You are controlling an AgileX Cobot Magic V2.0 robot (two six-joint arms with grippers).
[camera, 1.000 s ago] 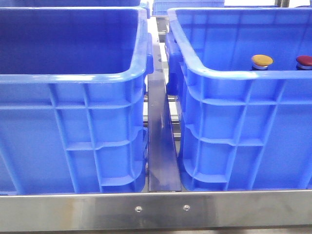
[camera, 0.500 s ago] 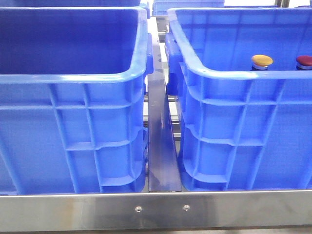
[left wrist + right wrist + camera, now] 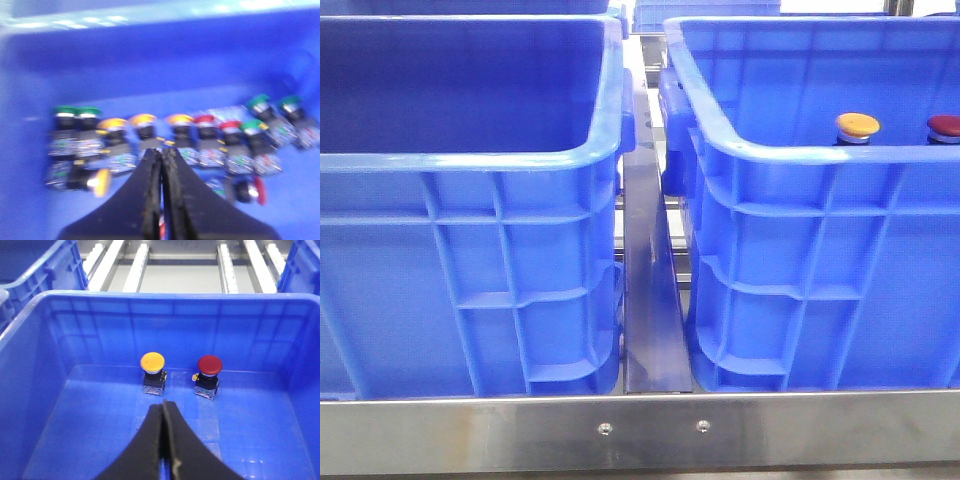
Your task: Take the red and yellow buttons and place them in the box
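Standing upright side by side, apart, on the floor of the right-hand box (image 3: 770, 150): yellow button (image 3: 152, 361) and red button (image 3: 209, 364) | right end effector (image 3: 164, 440) pressed together, empty, above that floor | left end effector (image 3: 161, 192) closed, empty, over a blurred row of buttons (image 3: 180, 135) in another blue crate (image 3: 470, 160)

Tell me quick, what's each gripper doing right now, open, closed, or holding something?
Left gripper: closed, holding nothing, above a row of buttons.
Right gripper: closed, empty, over the box.
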